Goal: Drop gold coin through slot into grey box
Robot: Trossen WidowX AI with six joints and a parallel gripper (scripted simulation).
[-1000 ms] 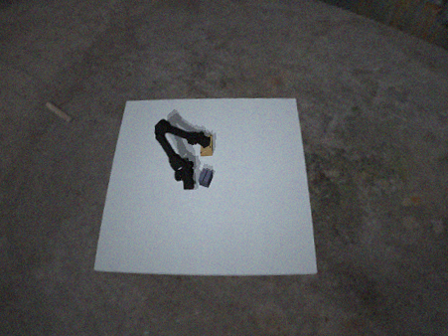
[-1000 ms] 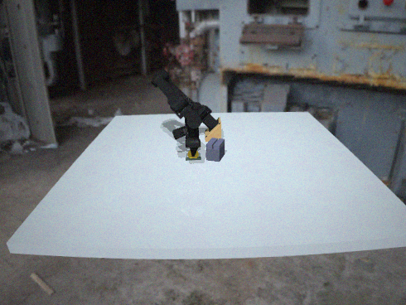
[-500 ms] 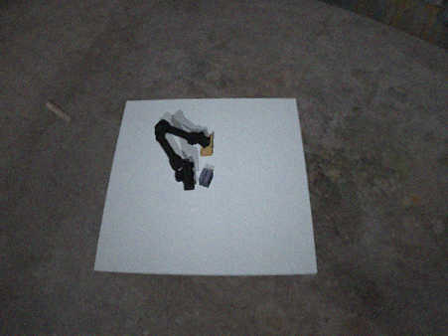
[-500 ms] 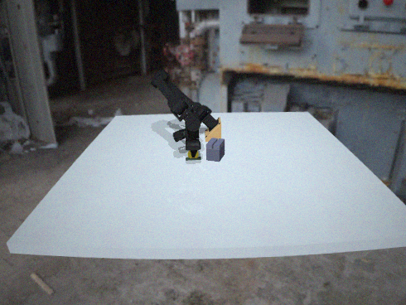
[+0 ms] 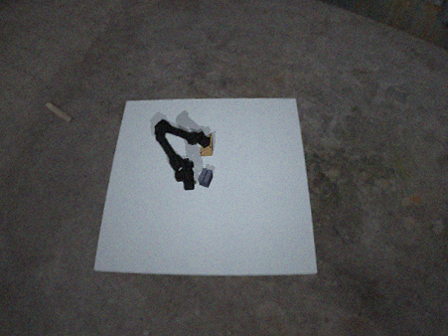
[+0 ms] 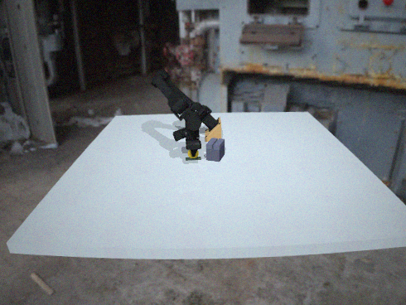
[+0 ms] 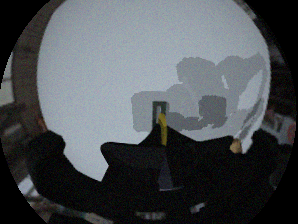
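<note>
My gripper [image 6: 193,153] [image 7: 159,126] points down and is shut on the gold coin [image 6: 190,155] [image 7: 163,137]. The coin is upright, its flat faces between the fingers. The shallow dark-green holder [image 6: 187,159] [image 7: 154,105] lies directly below it. Part of the holder's opening shows free of the coin in the wrist view; whether the coin's lower edge still touches the holder I cannot tell. The closed grey box [image 5: 205,178] [image 6: 215,152] stands close to the right of the gripper in the top and exterior views, its slot facing up. The coin and holder are hidden by the arm in the top view.
An orange-tan angled block [image 5: 206,150] [image 6: 215,133] stands by the arm's base, behind the box in the exterior view. The black arm arches to the left of it. All stand on a square white table top [image 5: 252,222] [image 6: 248,207].
</note>
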